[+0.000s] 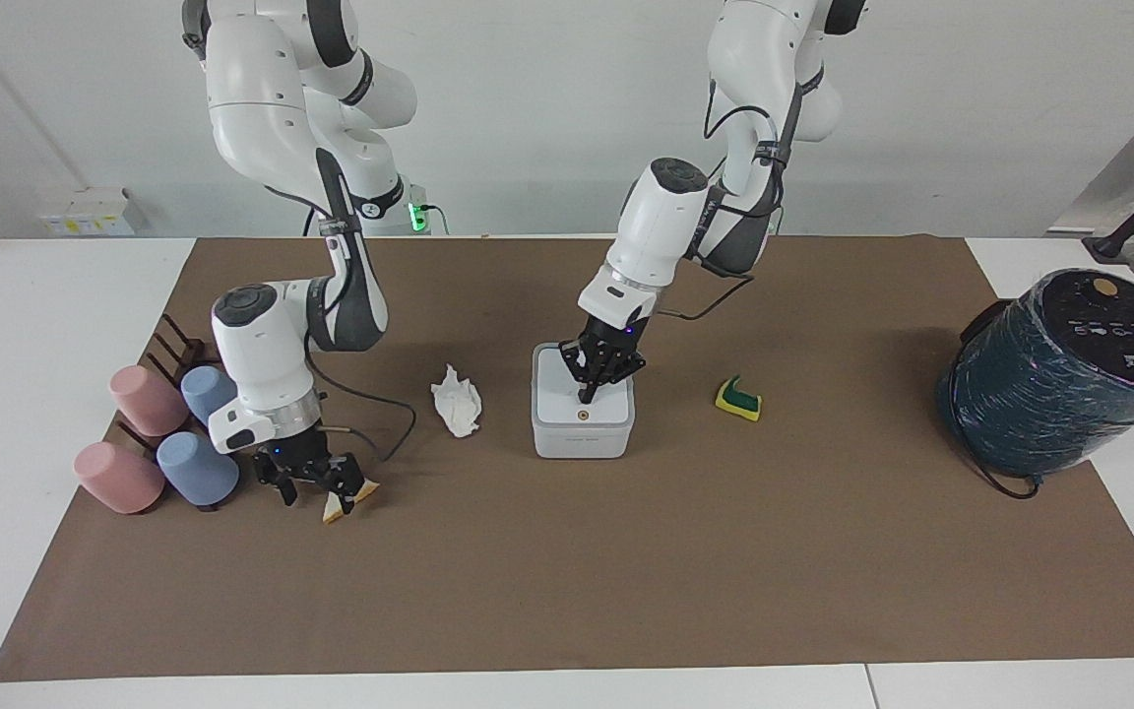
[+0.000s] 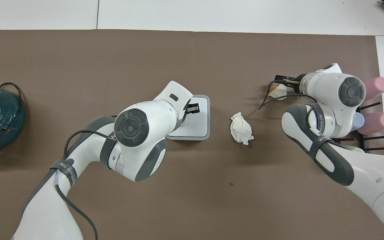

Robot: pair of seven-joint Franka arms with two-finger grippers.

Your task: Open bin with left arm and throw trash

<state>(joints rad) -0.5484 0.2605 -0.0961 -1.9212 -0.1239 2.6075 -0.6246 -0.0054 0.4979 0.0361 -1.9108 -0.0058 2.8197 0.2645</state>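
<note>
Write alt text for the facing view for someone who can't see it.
The left pincer, shut, points down at the closed lid of the white bin mid-table. The right pincer is open, down around the bread wedge beside the cups, with tissue and sponge either side of the bin.

The bin stands mid-mat with its lid down, and the left gripper, fingertips together, sits on that lid, blocking the way from above. Bare mat lies between bin and tissue, and between bin and sponge. The right gripper, spread wide, covers the bread, with the cups close beside. The teal cylinder blocks the left arm's end of the table.
</note>
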